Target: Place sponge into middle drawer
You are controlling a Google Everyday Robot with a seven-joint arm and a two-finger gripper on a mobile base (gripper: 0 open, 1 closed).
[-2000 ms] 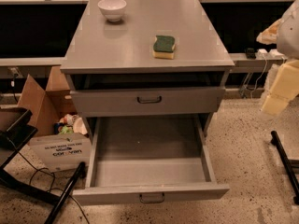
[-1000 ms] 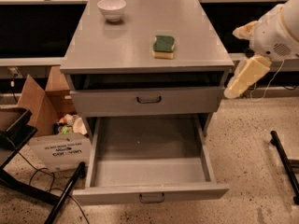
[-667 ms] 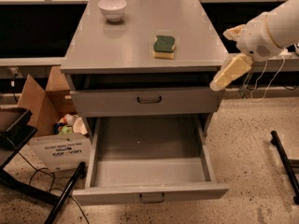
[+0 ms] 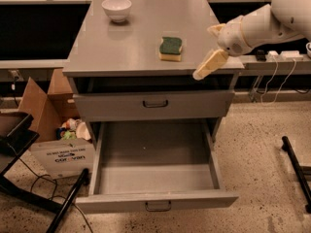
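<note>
- The sponge lies flat on the grey bench, right of the centre of its top, with the green layer up and the pale yellow foam showing along its near edge.
- The gripper is at the right of the frame, over the front right corner of the bench. It slants down and to the left from the white arm, which comes in from the upper right.
- The gripper is to the right of the sponge and a little nearer the front edge. The two are near each other but apart, with bare bench top between them.
- The gripper is fully open; it has no hold on the sponge.
- The middle drawer is pulled out wide at the bottom centre of the frame, its flat grey floor in full view.
- The upper drawer above it is partly open.
- A white bowl stands at the back left of the bench top, well apart from the sponge.
- A cardboard box sits on the floor left of the drawers.
</note>
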